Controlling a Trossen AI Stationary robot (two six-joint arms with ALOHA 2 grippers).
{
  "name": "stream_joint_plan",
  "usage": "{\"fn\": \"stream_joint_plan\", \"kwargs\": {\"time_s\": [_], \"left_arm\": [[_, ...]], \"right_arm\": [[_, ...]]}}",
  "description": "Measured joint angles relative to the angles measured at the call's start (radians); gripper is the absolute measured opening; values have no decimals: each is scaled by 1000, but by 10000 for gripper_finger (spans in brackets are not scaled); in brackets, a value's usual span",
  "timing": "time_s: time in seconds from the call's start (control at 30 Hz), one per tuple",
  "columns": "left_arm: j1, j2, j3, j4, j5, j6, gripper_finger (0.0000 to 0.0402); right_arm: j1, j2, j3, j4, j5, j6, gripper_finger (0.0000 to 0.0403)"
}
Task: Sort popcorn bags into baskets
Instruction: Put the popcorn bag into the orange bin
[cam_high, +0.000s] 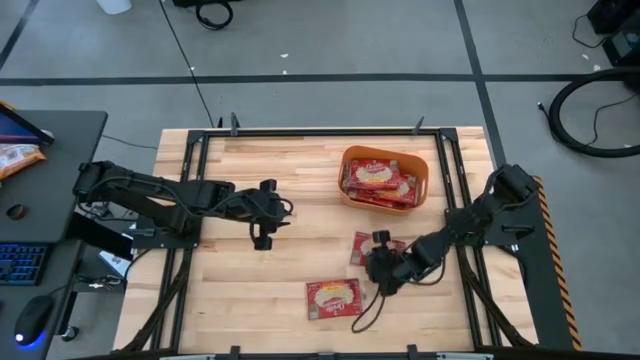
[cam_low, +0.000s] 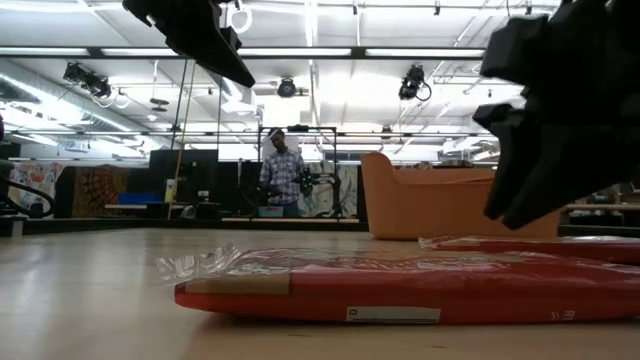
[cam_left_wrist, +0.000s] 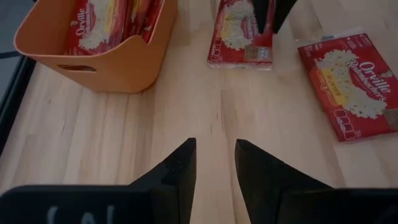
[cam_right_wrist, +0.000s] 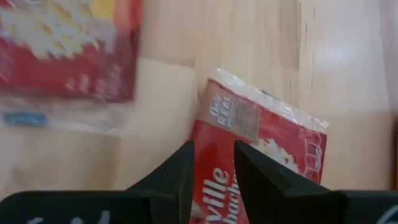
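Observation:
Two red popcorn bags lie flat on the wooden table, one (cam_high: 360, 246) near the middle right and one (cam_high: 333, 298) toward the near edge. The orange basket (cam_high: 424, 178) at the far right holds several more bags. My right gripper (cam_high: 374, 268) hovers open over the first bag (cam_right_wrist: 267, 146), its fingers just above that bag's end (cam_left_wrist: 239, 53); I see no touch. My left gripper (cam_left_wrist: 215, 149) hangs open over bare wood left of centre (cam_high: 283, 211).
Black frame rails run along the table's left, right and far edges (cam_high: 320, 131). A loose black cable curls on the table by the near bag (cam_high: 368, 312). Bare wood lies between the two arms. A person stands far off in the room (cam_low: 283, 172).

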Motion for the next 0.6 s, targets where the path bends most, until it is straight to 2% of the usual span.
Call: {"fn": "stream_joint_plan", "kwargs": {"time_s": [0.2, 0.37, 0.6], "left_arm": [[0, 1, 0, -4, -4, 5, 116], [0, 1, 0, -6, -4, 14, 116], [0, 1, 0, -5, -4, 52, 116]], "right_arm": [[74, 43, 41, -29, 107, 100, 116], [101, 64, 41, -71, 86, 222, 123], [105, 63, 41, -138, 62, 292, 172]]}}
